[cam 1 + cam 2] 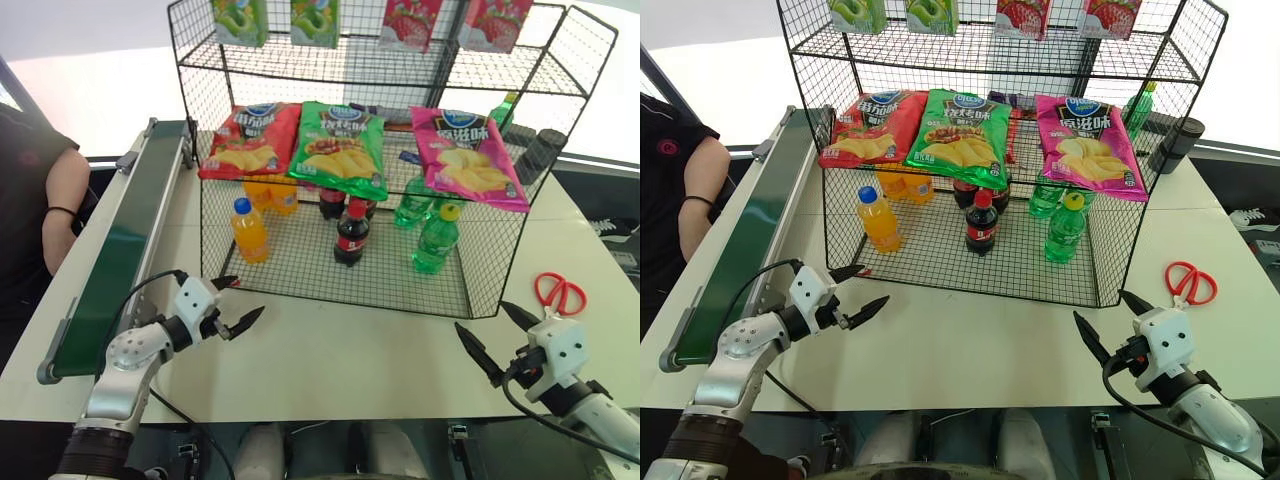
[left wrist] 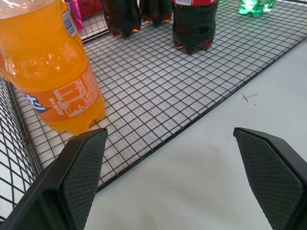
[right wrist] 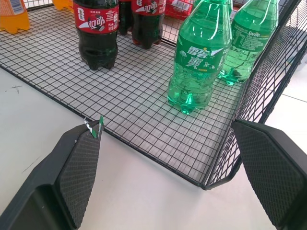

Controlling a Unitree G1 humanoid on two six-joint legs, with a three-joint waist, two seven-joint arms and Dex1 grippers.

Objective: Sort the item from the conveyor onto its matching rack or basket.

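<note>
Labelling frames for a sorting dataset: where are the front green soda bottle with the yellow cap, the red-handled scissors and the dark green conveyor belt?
Green soda bottle with yellow cap [image 1: 434,245], left eye view, label.
Red-handled scissors [image 1: 561,293], left eye view, handle loops.
Dark green conveyor belt [image 1: 125,252], left eye view, belt surface.

The rack [image 1: 470,290] stands at twelve o'clock, conveyor [image 1: 120,250] at ten, scissors [image 1: 560,293] at two, green bottle [image 1: 436,240] inside the rack.

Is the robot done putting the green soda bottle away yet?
It looks done. The green bottle with the yellow cap stands upright in the rack's basket, next to another green one. The conveyor belt carries nothing. Nothing is in hand: the left pincer and right pincer are both open and empty, in front of the rack. Nothing visible is left to sort.
</note>
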